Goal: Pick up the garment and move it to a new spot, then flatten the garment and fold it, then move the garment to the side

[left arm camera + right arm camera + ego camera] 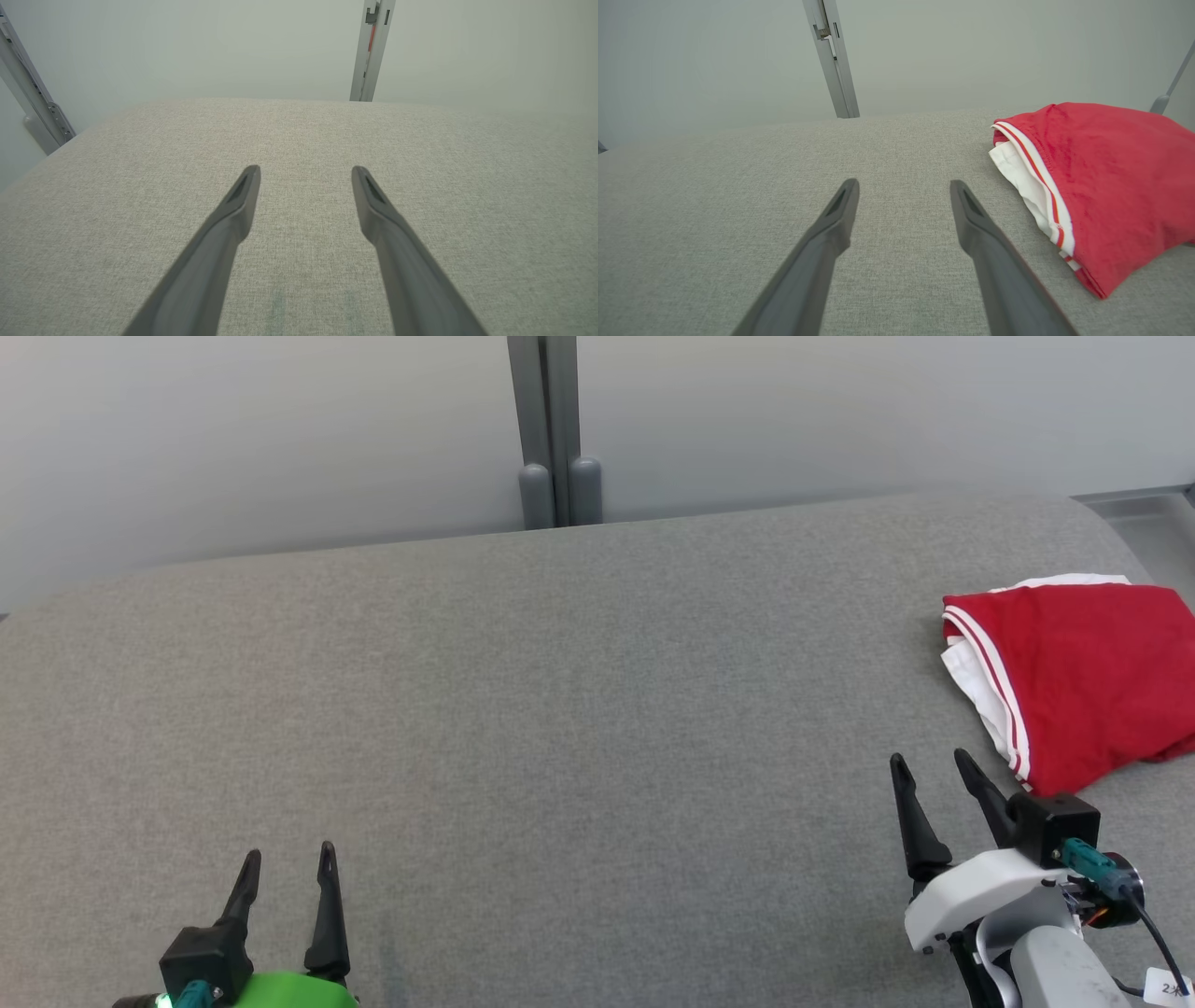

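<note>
Left pincer (289, 850) and right pincer (930, 758) both gape wide, empty, over the grey table (560, 709) from the head, red-and-white garment (1092, 681) folded near the right one at the table's right end; left wrist: fingers (233, 219) spread above grey cloth; right wrist: garment lies right of the fingers, apart.
</note>
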You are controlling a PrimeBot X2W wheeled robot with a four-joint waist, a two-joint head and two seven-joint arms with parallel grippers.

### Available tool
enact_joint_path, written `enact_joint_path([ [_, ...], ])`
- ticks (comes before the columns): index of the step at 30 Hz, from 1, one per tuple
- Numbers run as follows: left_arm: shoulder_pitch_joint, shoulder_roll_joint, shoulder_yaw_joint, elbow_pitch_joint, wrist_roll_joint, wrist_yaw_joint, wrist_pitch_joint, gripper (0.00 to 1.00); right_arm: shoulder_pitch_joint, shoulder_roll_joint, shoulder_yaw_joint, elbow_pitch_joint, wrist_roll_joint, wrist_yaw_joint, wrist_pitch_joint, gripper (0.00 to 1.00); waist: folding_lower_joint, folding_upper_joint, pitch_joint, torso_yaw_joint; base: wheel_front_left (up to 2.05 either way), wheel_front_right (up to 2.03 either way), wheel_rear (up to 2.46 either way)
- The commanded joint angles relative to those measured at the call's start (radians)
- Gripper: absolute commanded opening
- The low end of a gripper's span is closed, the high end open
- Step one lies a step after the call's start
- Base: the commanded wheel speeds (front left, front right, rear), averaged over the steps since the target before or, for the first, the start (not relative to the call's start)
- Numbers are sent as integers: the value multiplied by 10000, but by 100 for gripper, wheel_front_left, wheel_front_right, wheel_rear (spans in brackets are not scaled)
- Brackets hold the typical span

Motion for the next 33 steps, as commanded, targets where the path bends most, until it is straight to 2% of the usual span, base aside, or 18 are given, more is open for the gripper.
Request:
enact_joint_path([
  [1,205,5,20,-31,-70,-8,8,100,154,-42,-26,-75,83,-18,-35,100,0,0,-59,26,0,0,0],
  [3,215,5,-25,-12,-217,-9,8,100,229,-42,-9,-107,83,-18,-35,100,0,0,-97,41,0,0,0],
  [4,124,0,-38,20,-218,0,2,0,115,0,5,-66,8,0,0,0,0,0,-91,35,0,0,0],
  [8,133,-57,-54,348,-268,2,13,0,337,80,3,235,28,0,33,0,0,0,-104,39,0,0,0],
  [33,-341,-36,217,-8,-4720,-4,1183,0,488,43,-245,-523,4524,-3,1188,0,0,0,-97,20,0,0,0],
])
